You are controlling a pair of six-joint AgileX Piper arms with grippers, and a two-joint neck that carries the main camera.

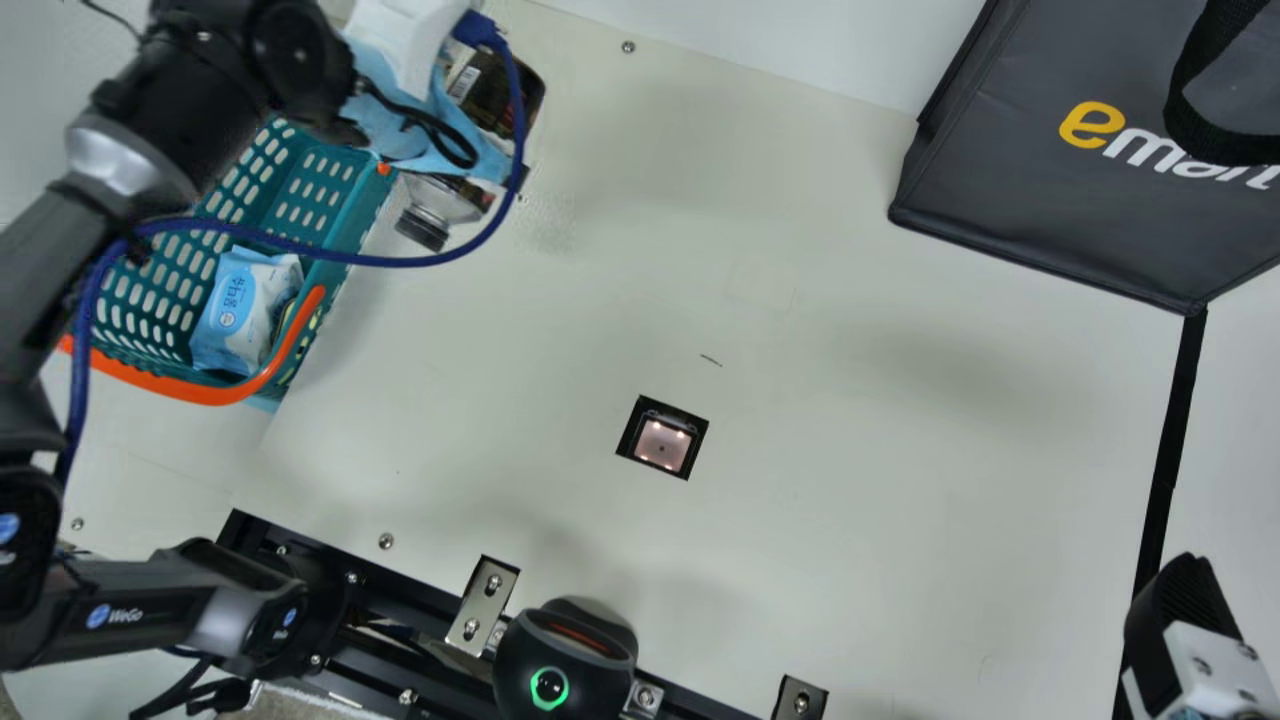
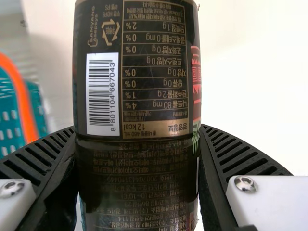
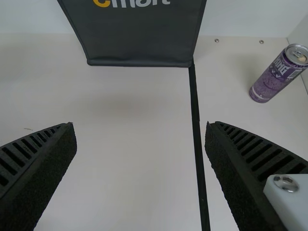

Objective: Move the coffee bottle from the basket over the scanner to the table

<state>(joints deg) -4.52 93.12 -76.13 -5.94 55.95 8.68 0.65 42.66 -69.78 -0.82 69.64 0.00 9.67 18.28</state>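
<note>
Coffee bottle (image 1: 485, 95): held just beside the basket (image 1: 325, 195) in the main view.
Left tool (image 2: 137, 127): pinched on the bottle's sides.
Cap (image 1: 422, 228): pointed at a slant, toward the near side of the bench (image 1: 850, 400).
Scanner (image 1: 661, 443): set nearer and to the right; the bottle should be carried that way.
Bar code (image 2: 102, 94): probably must be turned down.
Right tool (image 3: 140, 127): spread, empty, farther off.

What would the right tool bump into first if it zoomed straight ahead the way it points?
Most likely the table: the right tool seems to slant down at it, with the dark bag farther ahead. Its height and tilt are unclear, though, so the bag might come first.
</note>
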